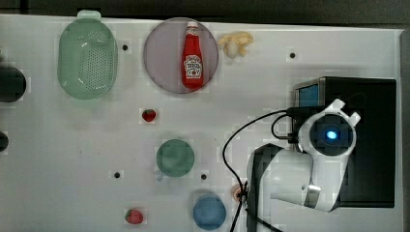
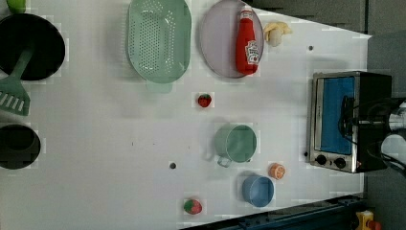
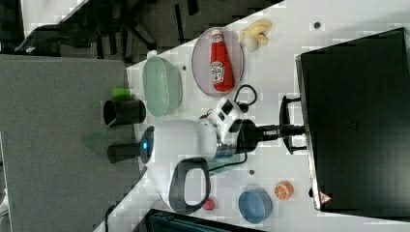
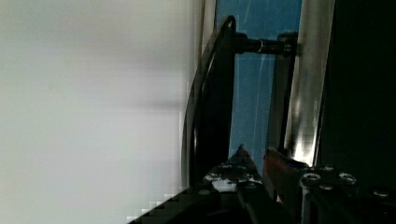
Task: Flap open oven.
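Right view showed the white arm reaching level across the surface toward the oven, its hand at the dark bar handle on the oven's front. The fingers stood narrowly apart around the handle, seemingly gripping it, though contact itself could not be made out. Top view caught the same arm from above, its wrist with a blue light lying over the oven's front edge and hiding the hand; a black cable looped from the wrist back along the arm.

Left view alone showed the oven's face: a blue-tinted door in a silver frame, two small black knobs at one end, the door flat against the frame. Wrist view looked along the bar handle, with the blue glass and a silver strip behind it and dark finger parts in the foreground.

The oven, black on top, stood at the top view's right edge of the surface, well apart from the ketchup bottle lying on a round plate, the green colander, the green cup and the blue bowl.
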